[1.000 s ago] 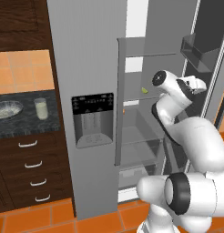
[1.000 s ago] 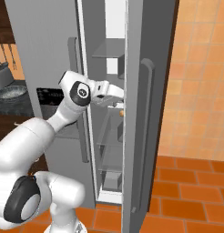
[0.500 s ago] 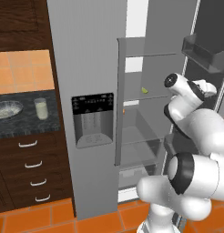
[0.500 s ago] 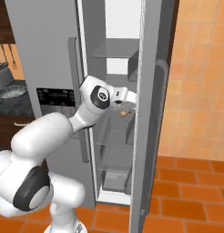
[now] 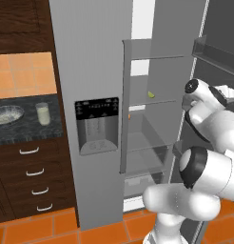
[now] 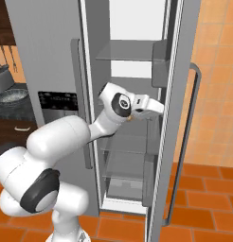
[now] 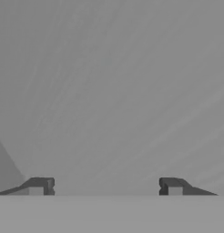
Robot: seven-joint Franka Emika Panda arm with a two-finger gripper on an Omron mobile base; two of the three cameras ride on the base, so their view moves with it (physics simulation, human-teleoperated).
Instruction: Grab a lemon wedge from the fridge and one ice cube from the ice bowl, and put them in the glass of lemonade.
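Fridge [image 5: 90, 71] open | wedge [image 5: 151, 94] sits on a shelf inside, untouched | claw [image 7: 106, 186] spread wide, empty, facing grey wall | glass [image 5: 42, 114] beside bowl [image 5: 8, 114] on bench | wedge and ice both left.

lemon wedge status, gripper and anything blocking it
Gripper open, empty, facing plain grey surface. Lemon wedge on fridge shelf, untouched. Arm beside open compartment; nothing visibly between it and wedge.
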